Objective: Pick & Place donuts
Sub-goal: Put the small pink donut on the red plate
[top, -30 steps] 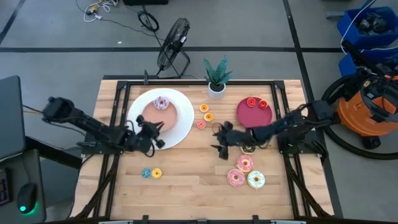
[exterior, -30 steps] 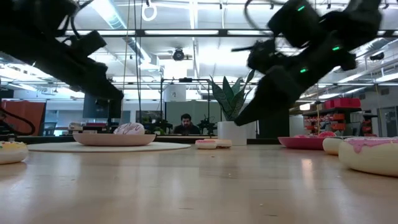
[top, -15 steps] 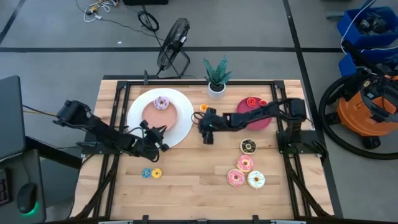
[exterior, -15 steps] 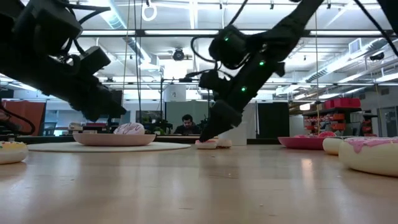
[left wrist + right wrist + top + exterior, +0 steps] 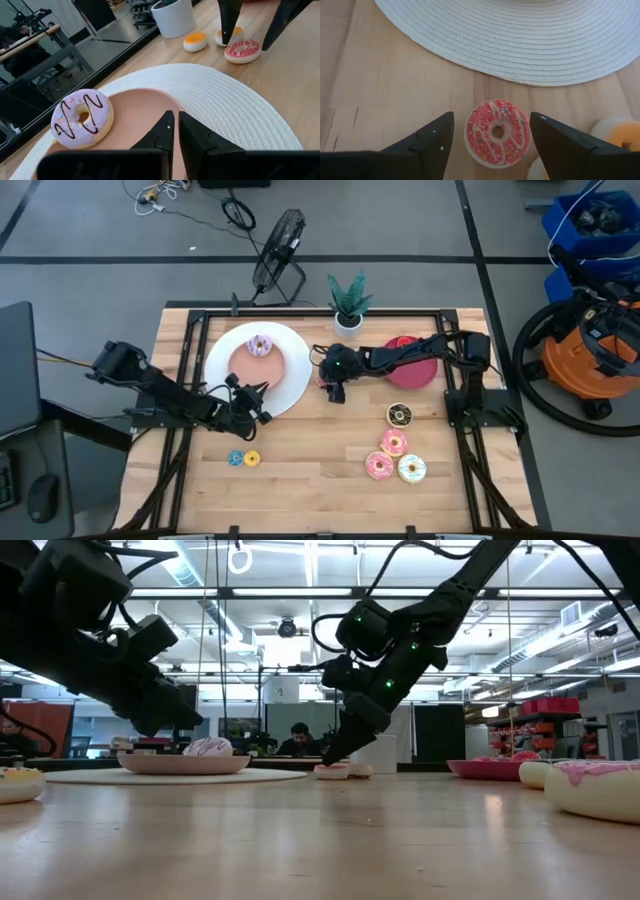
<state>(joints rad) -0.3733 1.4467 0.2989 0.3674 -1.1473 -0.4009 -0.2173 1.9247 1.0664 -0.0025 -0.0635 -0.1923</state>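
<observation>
Three donuts were seen plated, the rest left on the table — the right gripper [image 5: 492, 131] spread around a red donut [image 5: 496, 132], the left gripper [image 5: 173, 131] closed empty.

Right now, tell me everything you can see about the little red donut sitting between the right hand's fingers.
The red donut is a small toy ring with red frosting, pale drizzle lines and fine sprinkles over a lighter base that looks like plastic. It lies flat on the wooden table, whole, just off the edge of the white woven mat, with an orange-topped donut close beside it. The right hand is open, one finger on either side of it, not touching it.
</observation>
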